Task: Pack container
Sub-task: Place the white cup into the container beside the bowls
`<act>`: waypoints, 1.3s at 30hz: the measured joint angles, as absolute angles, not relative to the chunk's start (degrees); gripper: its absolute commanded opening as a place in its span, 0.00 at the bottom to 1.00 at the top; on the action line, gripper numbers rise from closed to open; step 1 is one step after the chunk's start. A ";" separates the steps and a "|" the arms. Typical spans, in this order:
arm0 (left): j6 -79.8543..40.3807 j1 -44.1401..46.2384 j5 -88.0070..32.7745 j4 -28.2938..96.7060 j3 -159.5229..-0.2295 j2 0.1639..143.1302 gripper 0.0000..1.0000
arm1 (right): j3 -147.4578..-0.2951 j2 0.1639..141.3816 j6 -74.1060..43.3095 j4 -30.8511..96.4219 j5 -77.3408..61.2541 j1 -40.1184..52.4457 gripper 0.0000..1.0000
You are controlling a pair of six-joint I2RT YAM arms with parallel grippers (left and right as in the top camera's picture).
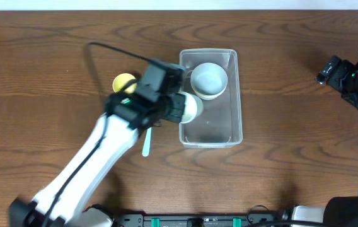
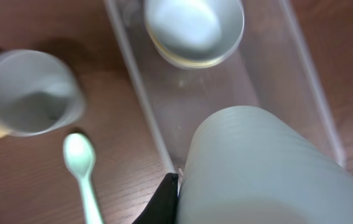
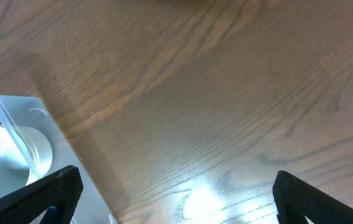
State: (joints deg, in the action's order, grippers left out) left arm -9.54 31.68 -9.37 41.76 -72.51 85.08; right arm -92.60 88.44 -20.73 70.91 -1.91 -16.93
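Overhead, the wood counter (image 1: 53,50) fills the frame, and the left arm (image 1: 84,164) crosses it from the near left corner up toward the middle. The container (image 1: 229,129), a clear rectangular tub with rounded corners, stands at the centre of the counter with its long sides running away from the robot. A white bowl (image 1: 209,81) sits upright in its far end; the near end shows only bare clear floor.

The left gripper (image 1: 180,107) is clamped on a pale cup (image 1: 191,108), holding it over the container's left rim, about midway along that side and just near of the white bowl. In the left wrist view the pale cup (image 2: 270,168) fills the lower right foreground, with one black finger (image 2: 164,202) pressed against its side; below it lie the container's left wall (image 2: 142,99) and the white bowl (image 2: 195,28).

The right gripper (image 1: 349,79) hangs at the far right edge, well apart from the container. The right wrist view shows its fingers (image 3: 46,199) spread wide with nothing between them, and a corner of the container (image 3: 15,127) at the left.

A yellow cup (image 1: 123,82) stands on the counter left of the container, beside the arm. A pale green spoon (image 1: 146,144) lies nearer the robot, left of the container; the left wrist view shows its bowl end (image 2: 79,154) pointing toward the cup.
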 measured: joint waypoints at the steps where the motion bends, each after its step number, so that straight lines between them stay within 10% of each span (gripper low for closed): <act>1: -8.75 32.10 -9.45 41.58 -73.10 87.90 0.06 | -92.60 88.44 -20.73 70.91 -1.91 -16.93 0.99; 18: -1.19 32.36 -4.75 38.20 -80.99 108.09 0.07 | -92.60 88.44 -20.73 70.91 -1.91 -16.93 0.99; 25: -0.49 32.42 -1.30 38.22 -81.23 109.73 0.45 | -92.60 88.44 -20.73 70.91 -1.91 -16.93 0.99; 39: -0.34 32.16 2.70 53.32 -97.60 103.26 0.56 | -92.60 88.44 -20.73 70.89 -1.91 -16.93 0.99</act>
State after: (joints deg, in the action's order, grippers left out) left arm -0.34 32.16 2.70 53.32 -97.60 103.26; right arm -92.60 88.44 -20.73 70.89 -1.91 -16.93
